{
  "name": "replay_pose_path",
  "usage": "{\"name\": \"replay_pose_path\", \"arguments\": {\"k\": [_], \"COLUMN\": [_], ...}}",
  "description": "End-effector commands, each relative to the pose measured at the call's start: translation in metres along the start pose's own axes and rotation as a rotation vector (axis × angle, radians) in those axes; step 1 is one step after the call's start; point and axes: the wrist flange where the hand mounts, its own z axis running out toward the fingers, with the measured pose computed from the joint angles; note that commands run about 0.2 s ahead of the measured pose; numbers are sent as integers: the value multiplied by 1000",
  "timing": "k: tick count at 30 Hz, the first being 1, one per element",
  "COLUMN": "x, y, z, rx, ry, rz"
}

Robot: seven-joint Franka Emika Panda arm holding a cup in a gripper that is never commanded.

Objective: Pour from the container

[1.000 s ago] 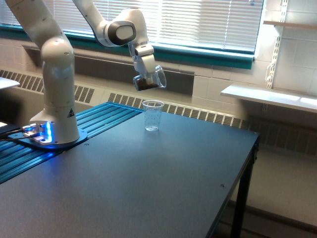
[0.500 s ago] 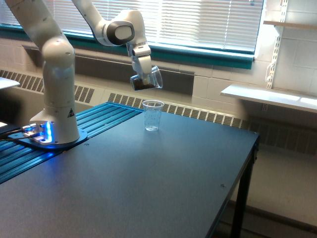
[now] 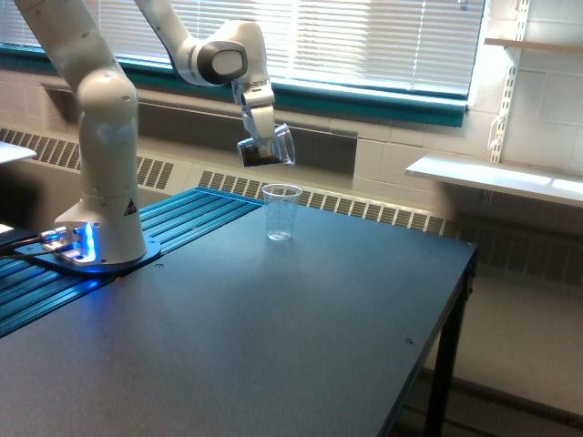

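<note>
Because pouring requires height, the gripper (image 3: 261,144) clamps the container (image 3: 271,147), tilted, above the speckled cup (image 3: 281,212), which stands upright on the bench (image 3: 273,346).

I've got the pincer (image 3: 264,146) clamped on the container (image 3: 271,147), up in the air and tilted, its mouth turned toward the exterior view's right; something dark sits in its lower end. Below it, a little to the exterior view's right, the speckled cup (image 3: 281,212) stands upright on the dark bench (image 3: 301,337), well apart from the container. The arm's white base (image 3: 107,182) stands on the bench's ribbed blue section (image 3: 196,214) at the exterior view's left, a blue light glowing at its foot. Behind: closed blinds (image 3: 364,36) and a white wall shelf (image 3: 496,177).
</note>
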Motion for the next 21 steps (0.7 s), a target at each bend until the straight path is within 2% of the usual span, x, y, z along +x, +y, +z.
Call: {"name": "replay_pose_path", "arguments": {"k": [1,21], "x": [-4,7], "y": [2,-18], "z": [8,8], "rx": [-26,-26], "ry": [-15,-24], "rz": [62,185]}}
